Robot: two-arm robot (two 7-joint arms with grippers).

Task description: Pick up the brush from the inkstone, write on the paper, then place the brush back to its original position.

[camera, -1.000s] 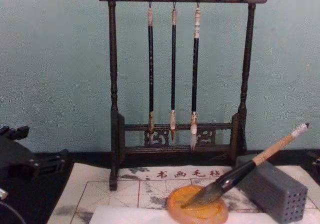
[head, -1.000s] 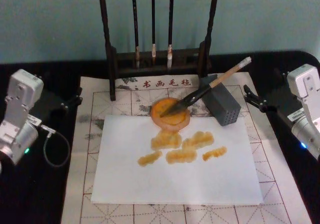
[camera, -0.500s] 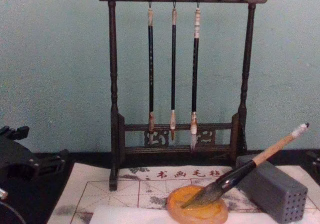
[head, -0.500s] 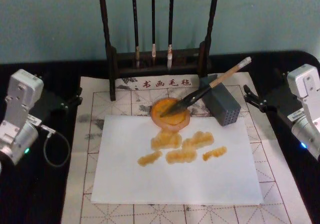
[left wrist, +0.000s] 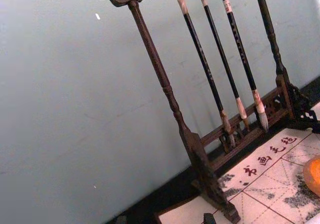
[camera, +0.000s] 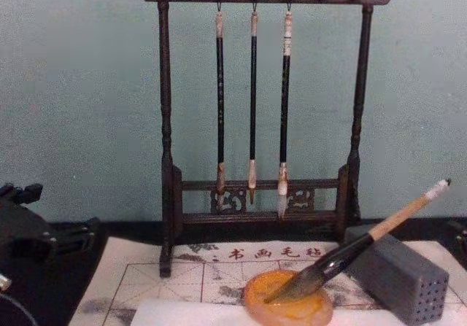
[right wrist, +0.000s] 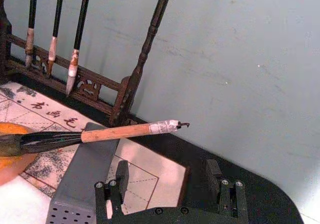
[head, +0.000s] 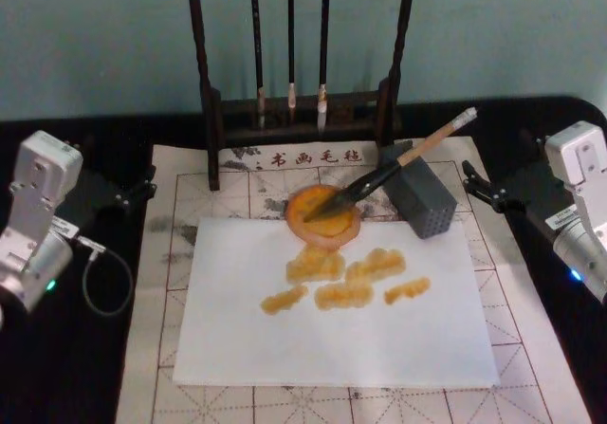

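Observation:
The brush [head: 394, 163] lies slanted, its dark tuft resting in the orange inkstone [head: 327, 237] and its tan handle propped on the grey block [head: 417, 196]. The chest view shows the brush [camera: 357, 249] over the inkstone [camera: 288, 313], and the right wrist view shows the brush [right wrist: 100, 134] close by. The white paper [head: 332, 339] lies in front of the inkstone and carries several amber strokes [head: 346, 277]. My left gripper [head: 144, 183] is open at the mat's left edge. My right gripper [head: 471, 183] [right wrist: 167, 176] is open and empty to the right of the block, apart from the brush.
A dark wooden rack [head: 294, 111] with three thin black brushes stands behind the inkstone. A cream mat [head: 228, 187] with red grid lines lies under the paper. The black table [head: 95, 367] borders the mat on both sides.

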